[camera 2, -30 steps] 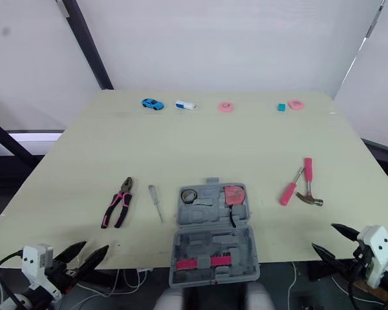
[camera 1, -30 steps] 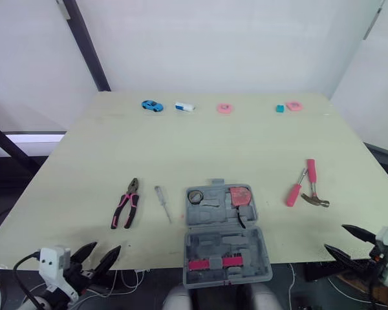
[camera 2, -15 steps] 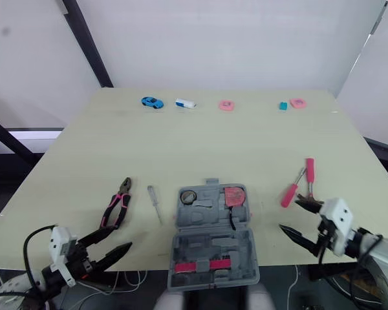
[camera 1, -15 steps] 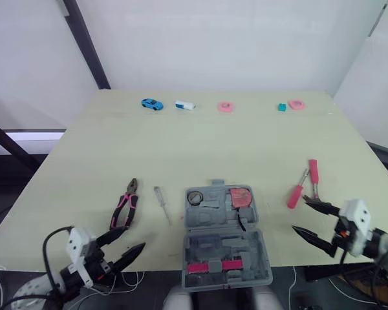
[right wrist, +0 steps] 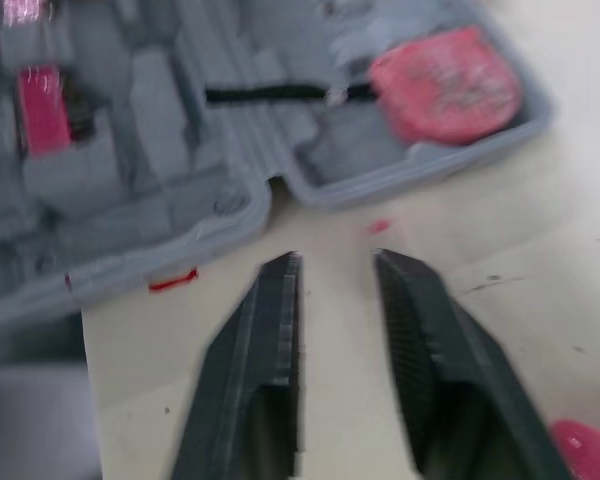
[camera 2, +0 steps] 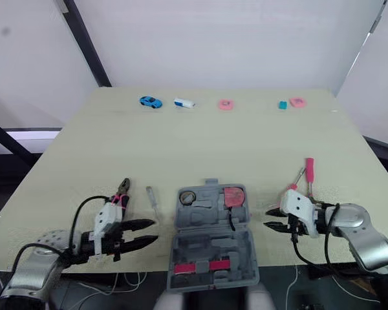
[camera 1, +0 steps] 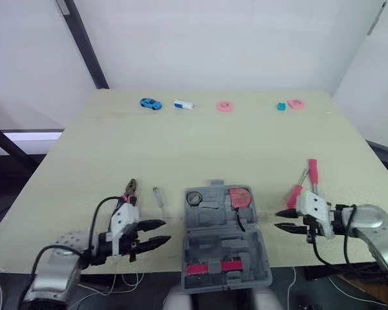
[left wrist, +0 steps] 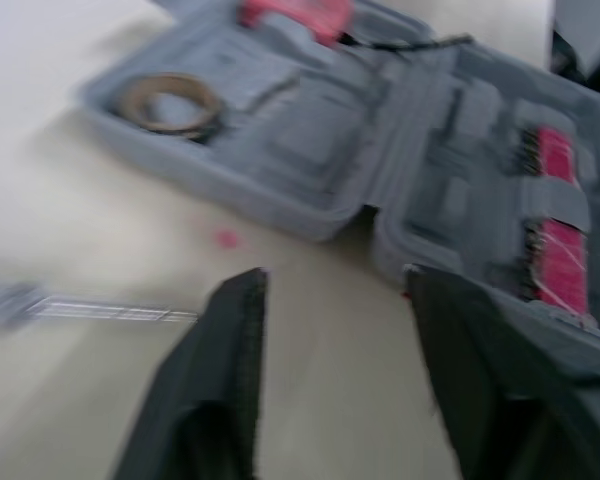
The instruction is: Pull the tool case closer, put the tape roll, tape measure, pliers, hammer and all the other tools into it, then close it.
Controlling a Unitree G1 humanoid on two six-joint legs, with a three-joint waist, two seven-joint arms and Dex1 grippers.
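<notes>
**Open grippers flank the case**

Shows the case [camera 1: 225, 239] lying open at lower centre of the head views, hinge across the middle, with the tape roll [camera 1: 194, 197] and tape measure [camera 1: 240, 196] already in the upper half. Looks like rigid moulded plastic: probably light, stiff, and smooth enough to slide on the table [camera 1: 200, 148]. Best taken by the thin side walls near the hinge, one side per gripper, to avoid pivoting.

Places the left gripper [camera 1: 156, 234] and right gripper [camera 1: 283, 219] either side of it, fingers apart, holding nothing, tips near the walls but not touching.

Against a second ago: both in from the bottom corners of the frame onto the table. Case, pliers [camera 1: 130, 187] and hammer [camera 1: 312, 169] unmoved.
</notes>
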